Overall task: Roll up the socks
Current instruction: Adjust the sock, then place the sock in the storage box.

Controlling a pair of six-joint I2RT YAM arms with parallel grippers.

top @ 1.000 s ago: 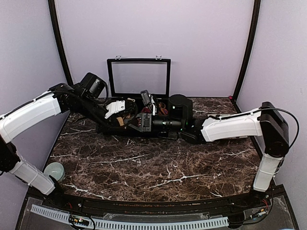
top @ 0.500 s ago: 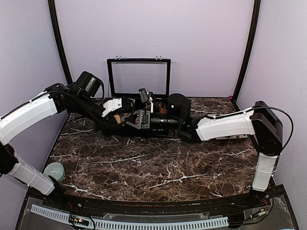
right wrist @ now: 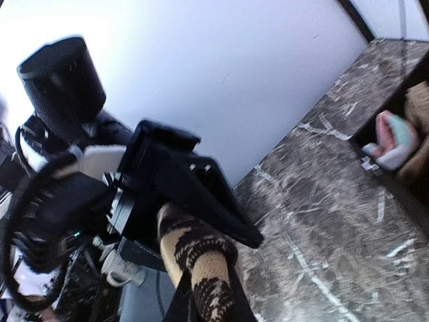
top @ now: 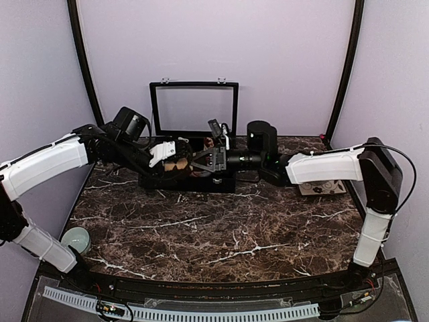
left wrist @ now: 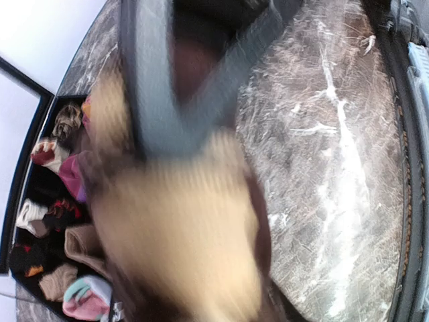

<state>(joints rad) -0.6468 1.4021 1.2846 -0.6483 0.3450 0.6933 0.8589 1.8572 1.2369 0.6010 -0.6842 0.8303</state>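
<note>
The brown-and-beige sock [right wrist: 198, 258] is a soft knit tube, dark diamonds on cream, drawn out in a short stretch just above the left half of the black case [top: 221, 182]. One end runs down into the right gripper [top: 201, 159], and its jaws are pressed together on the fabric, pinching it thin. The other end slips under the left gripper [top: 173, 163], close beside the right one over the case. From the left wrist the sock is one big fuzzy beige blur lying against the grey fingers [left wrist: 151, 80], which run down in a V onto it. That view is too smeared, so I cannot tell whether the left gripper is clamping the sock or spread around it. The two grippers sit almost nose to nose, with the sock bridging them.

The case itself is hard, black, shallow and rectangular. Its framed lid [top: 194, 85] stands upright along the case's back edge. Packed inside the case are small sock rolls [left wrist: 84, 298], rounded and bunched: one pink and mint, others tan, red and white.

Under the case is the desk [top: 221, 235], a glossy dark brown marble slab shot through with white veins, with the case at its back middle. Well in front of the case and off to its left sits a pale round cup [top: 76, 239].
</note>
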